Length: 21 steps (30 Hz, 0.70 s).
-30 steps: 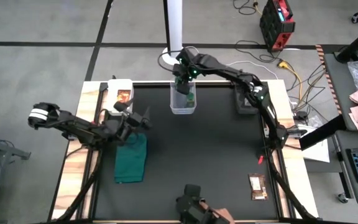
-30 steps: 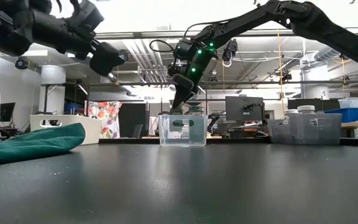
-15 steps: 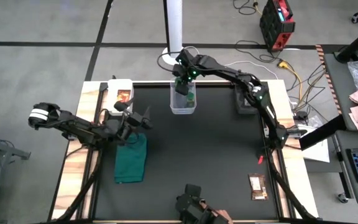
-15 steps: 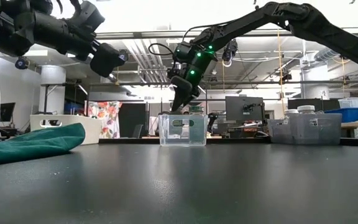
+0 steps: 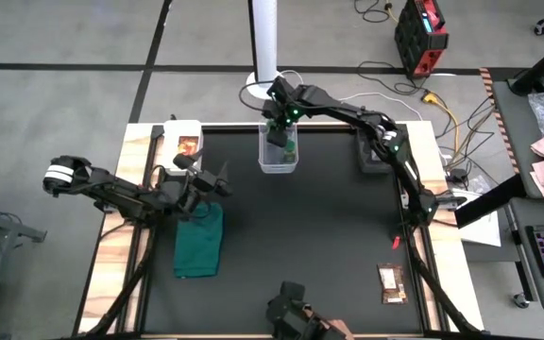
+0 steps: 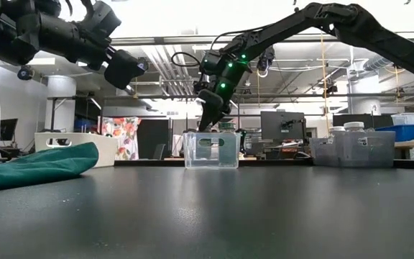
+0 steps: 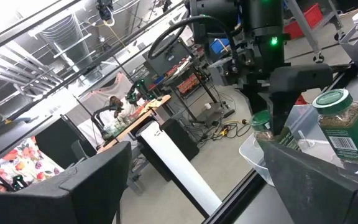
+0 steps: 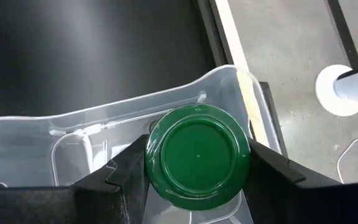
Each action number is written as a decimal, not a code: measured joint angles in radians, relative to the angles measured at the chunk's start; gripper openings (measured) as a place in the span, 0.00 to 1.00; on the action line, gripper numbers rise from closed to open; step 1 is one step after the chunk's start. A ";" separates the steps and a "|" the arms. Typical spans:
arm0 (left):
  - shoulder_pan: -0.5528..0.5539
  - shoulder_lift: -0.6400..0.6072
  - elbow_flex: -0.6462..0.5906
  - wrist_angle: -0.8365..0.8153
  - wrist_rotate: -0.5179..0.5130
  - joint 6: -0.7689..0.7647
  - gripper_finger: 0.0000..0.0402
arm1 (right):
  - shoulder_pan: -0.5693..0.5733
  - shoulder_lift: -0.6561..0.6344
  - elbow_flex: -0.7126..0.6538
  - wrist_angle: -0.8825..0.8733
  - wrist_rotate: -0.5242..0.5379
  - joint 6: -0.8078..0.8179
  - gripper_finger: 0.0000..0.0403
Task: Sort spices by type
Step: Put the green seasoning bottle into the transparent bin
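Green-lidded jars (image 7: 339,124): two at the clear box (image 5: 278,157); packets (image 5: 391,282): two.

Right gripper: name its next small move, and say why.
Probably open the fingers and let go. The right gripper is shut on a green-lidded jar already down inside the clear plastic box, beside a second green-lidded jar.

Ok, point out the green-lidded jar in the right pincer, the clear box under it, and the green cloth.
green-lidded jar (image 8: 197,155), right wrist view, lid top.
clear box (image 6: 210,150), low view, front wall.
green cloth (image 5: 199,242), high view, middle of fabric.
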 joint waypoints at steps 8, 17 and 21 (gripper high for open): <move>0.000 0.000 0.000 0.000 0.001 0.000 0.87 | 0.002 0.000 -0.024 -0.001 0.001 -0.009 0.48; 0.000 0.000 0.000 -0.001 0.001 0.000 0.87 | 0.002 0.000 -0.029 0.006 0.004 -0.022 0.55; 0.000 0.000 0.000 -0.001 0.001 0.000 0.87 | 0.002 0.000 -0.036 0.006 0.004 -0.023 0.60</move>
